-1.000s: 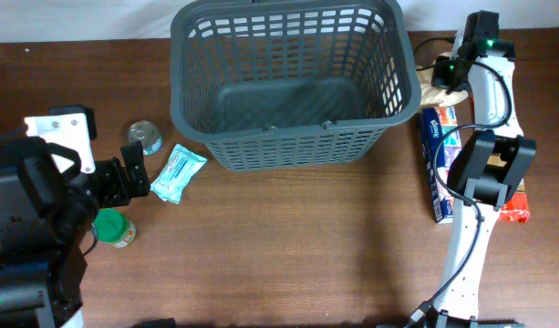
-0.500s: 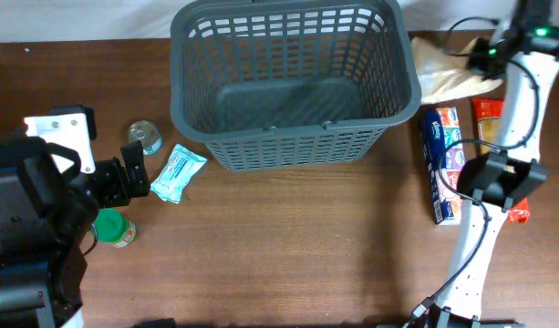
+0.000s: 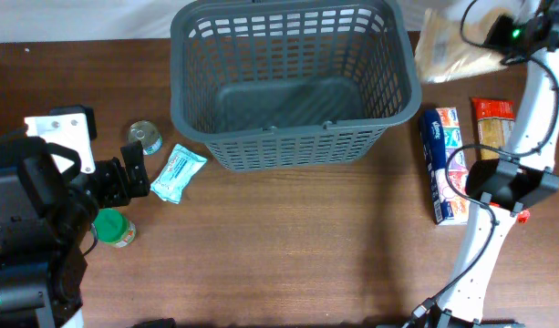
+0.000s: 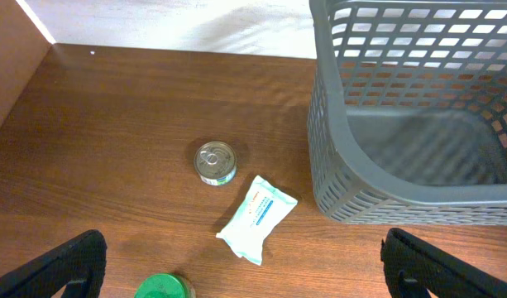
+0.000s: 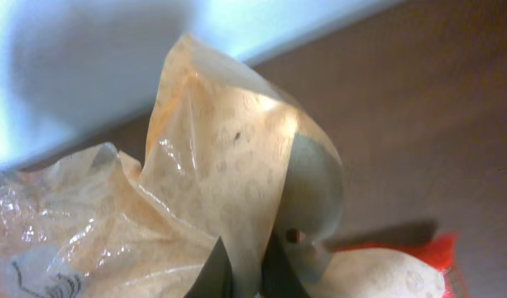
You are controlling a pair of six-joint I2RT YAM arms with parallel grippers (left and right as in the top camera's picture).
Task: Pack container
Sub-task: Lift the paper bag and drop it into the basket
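The dark-grey slotted basket [image 3: 293,82] stands at the back middle of the table, with nothing showing inside; it also shows in the left wrist view [image 4: 418,124]. My right gripper [image 3: 494,35] is shut on a tan crinkly plastic bag [image 3: 452,50] and holds it up, just right of the basket's rim. In the right wrist view the fingers [image 5: 245,269] pinch a fold of the bag [image 5: 220,174]. My left gripper [image 4: 241,273] is open and empty above the table at the left, its fingers [image 3: 133,173] near a white wipes packet [image 3: 177,172].
A small tin can [image 3: 146,138] and a green-lidded jar [image 3: 113,228] lie at the left. A blue box [image 3: 442,164] and a red-orange packet [image 3: 494,123] lie at the right, beside the right forearm.
My right gripper has lifted the tan bag off the table and carried it up and back, toward the far right corner. The red-orange packet is now uncovered. The left arm has not moved.
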